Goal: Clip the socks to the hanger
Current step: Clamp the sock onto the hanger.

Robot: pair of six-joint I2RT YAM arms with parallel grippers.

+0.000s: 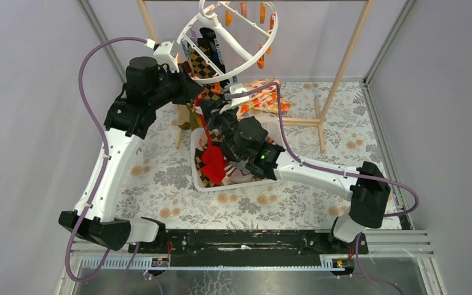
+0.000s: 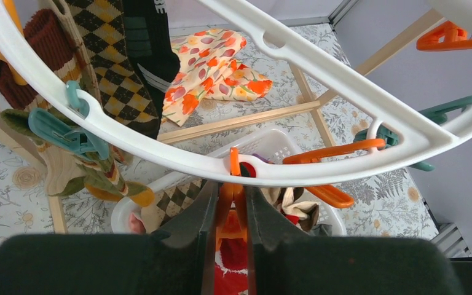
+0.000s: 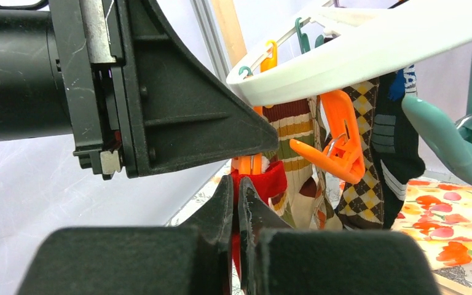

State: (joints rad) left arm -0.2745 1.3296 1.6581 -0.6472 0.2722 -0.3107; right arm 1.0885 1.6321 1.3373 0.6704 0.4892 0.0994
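Your left jaws pinch narrow on the orange clip (image 2: 230, 212) just under the hanger (image 2: 178, 161) rim, prob. to spread its mouth. Your right jaws, shut on the red sock (image 3: 264, 184), hold its cuff up to the clip's mouth so the clip can bite.

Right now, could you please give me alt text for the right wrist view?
The right gripper pinches a red sock, holding its edge at an orange clip that the left gripper squeezes under the white hanger. Behind hang a striped sock, an argyle sock and a black sock; a floral cloth lies lower right.
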